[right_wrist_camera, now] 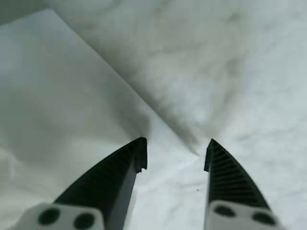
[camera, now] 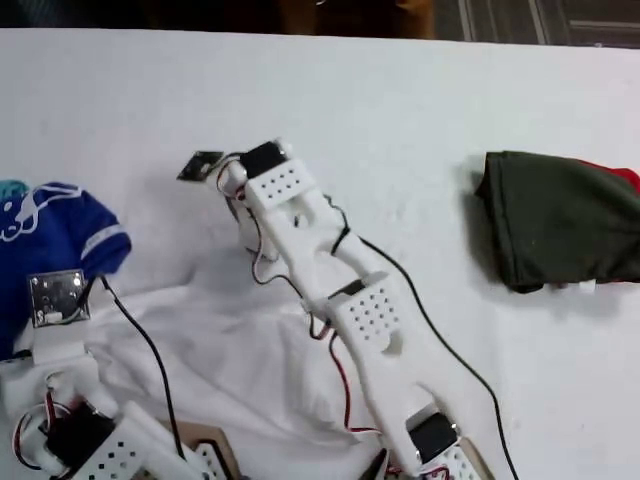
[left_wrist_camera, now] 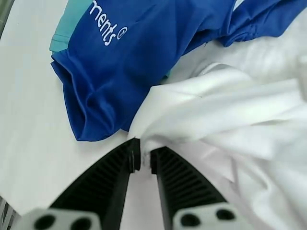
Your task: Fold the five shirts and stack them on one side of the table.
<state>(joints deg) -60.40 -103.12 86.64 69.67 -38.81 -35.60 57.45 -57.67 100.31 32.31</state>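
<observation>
A white shirt (camera: 230, 350) lies crumpled on the near middle of the table. My left gripper (left_wrist_camera: 144, 155) is shut on the white shirt's (left_wrist_camera: 230, 115) edge, next to a bunched blue shirt (left_wrist_camera: 124, 62) with a teal one (left_wrist_camera: 64, 28) under it. In the high view the blue shirt (camera: 50, 235) lies at the left edge, just past the left arm (camera: 60, 340). My right gripper (right_wrist_camera: 175, 155) is open, low over a diagonal edge of the white shirt (right_wrist_camera: 72, 96), which runs between its fingers. From above, the right gripper (camera: 237, 195) stands at the white shirt's far edge.
At the right edge a folded dark green shirt (camera: 560, 220) rests on a red one (camera: 622, 175). The white table (camera: 400, 90) has bare room across the far side and middle right. Red and black cables run along the right arm (camera: 350, 300).
</observation>
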